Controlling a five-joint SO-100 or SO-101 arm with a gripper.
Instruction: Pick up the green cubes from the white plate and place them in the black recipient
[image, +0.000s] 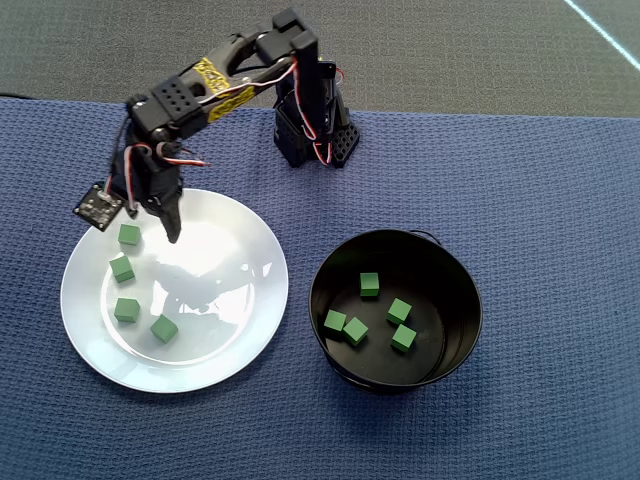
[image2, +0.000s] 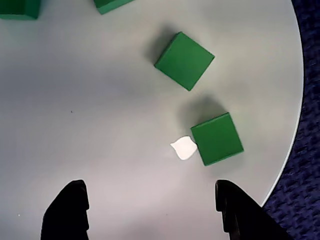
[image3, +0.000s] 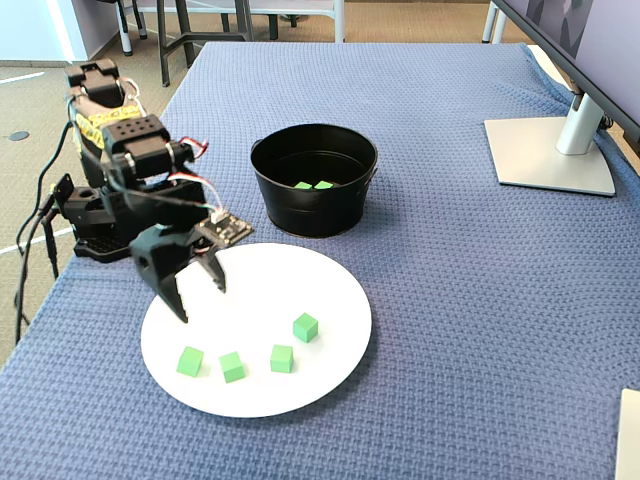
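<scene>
Hovering open and empty over the plate (image: 250, 330) in the overhead view, the fingers (image: 160, 222) risk nudging the nearest cube (image: 129, 234); in the wrist view that cube (image2: 216, 138) sits off-centre toward the right tip; in the fixed view the pot (image3: 315, 205) waits just beyond.

arm (image: 215, 85): black printed links, yellow tape with black marks
wiring: red/white leads along servos
tool (image3: 196, 288): black pointed fingers
board (image: 98, 206): small, wrist-side
</scene>
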